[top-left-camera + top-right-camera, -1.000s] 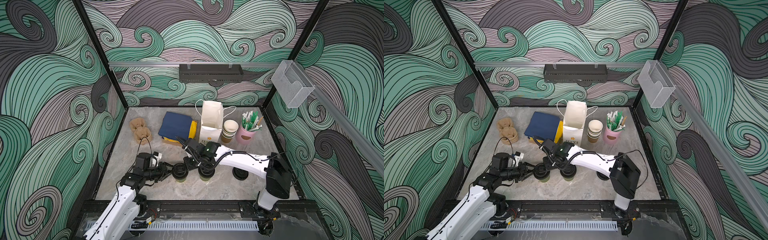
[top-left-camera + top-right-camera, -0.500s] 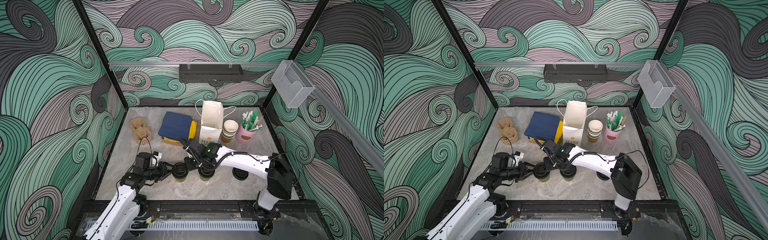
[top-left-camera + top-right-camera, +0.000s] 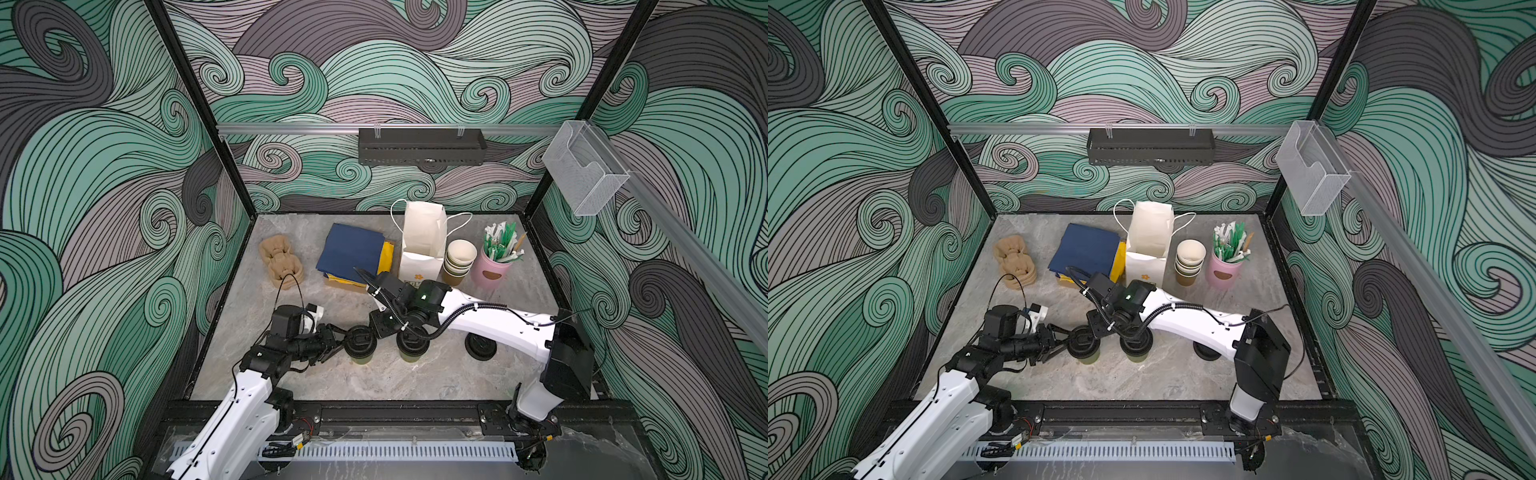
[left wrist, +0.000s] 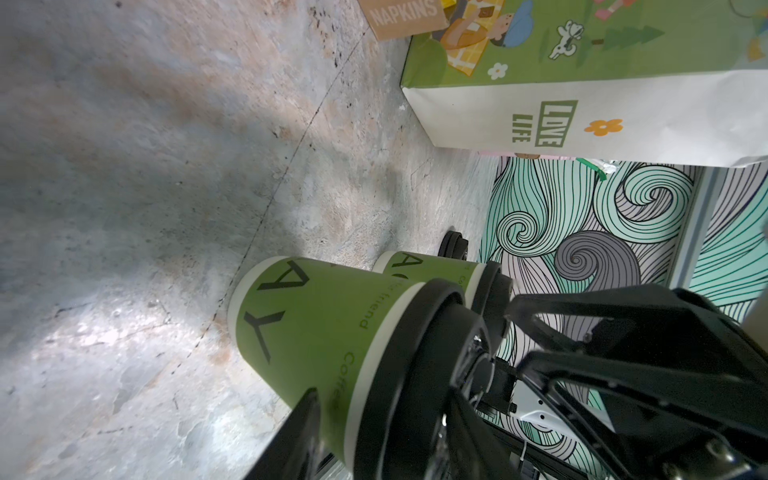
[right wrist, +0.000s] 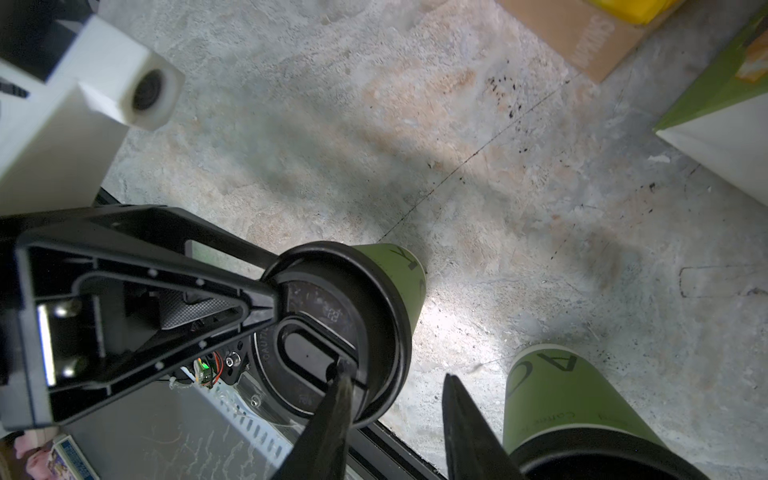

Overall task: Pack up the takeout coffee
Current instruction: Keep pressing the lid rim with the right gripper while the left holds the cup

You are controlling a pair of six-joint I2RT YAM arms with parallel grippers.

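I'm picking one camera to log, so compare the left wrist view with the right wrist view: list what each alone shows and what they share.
Left wrist only: the LOVE LIFE print on the bag and the loose black lids.
Right wrist only: the top face of a sip lid and the white camera housing on the left wrist.
Shared: the left gripper at one capped cup, the second capped cup, the napkin box and the stone table.

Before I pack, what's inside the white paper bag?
The white paper bag stands open; in both top views only bare cream inner walls show. Its floor is hidden behind the front panel, so anything lying low cannot be seen.
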